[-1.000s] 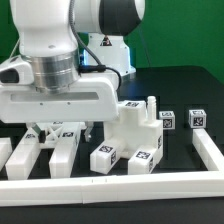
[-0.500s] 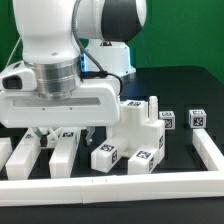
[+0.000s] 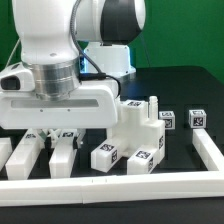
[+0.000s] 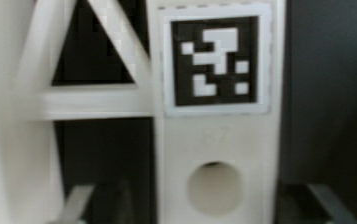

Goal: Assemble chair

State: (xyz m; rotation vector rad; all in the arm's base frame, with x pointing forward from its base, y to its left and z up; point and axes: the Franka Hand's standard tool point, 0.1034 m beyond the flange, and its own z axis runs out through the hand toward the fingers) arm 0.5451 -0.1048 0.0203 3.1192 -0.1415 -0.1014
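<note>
See the gripper (image 4: 196, 208) parted, one finger (image 4: 77, 205) on each side of a frame bar (image 4: 219, 130), clamped on nothing. Hangs low over the slotted frames (image 3: 45, 155), to the exterior view's left of the notched block (image 3: 135, 125). On that bar, a marker tag (image 4: 214, 57) and an oval hole (image 4: 214, 190). Out from the block, on its camera side, two tagged arms (image 3: 105, 155). To its exterior-view right, two small cubes (image 3: 197, 117). Past the block's arms, the border rail (image 3: 110, 186).

White arm (image 3: 48, 40), black joint (image 3: 127, 18), perhaps cabled
</note>
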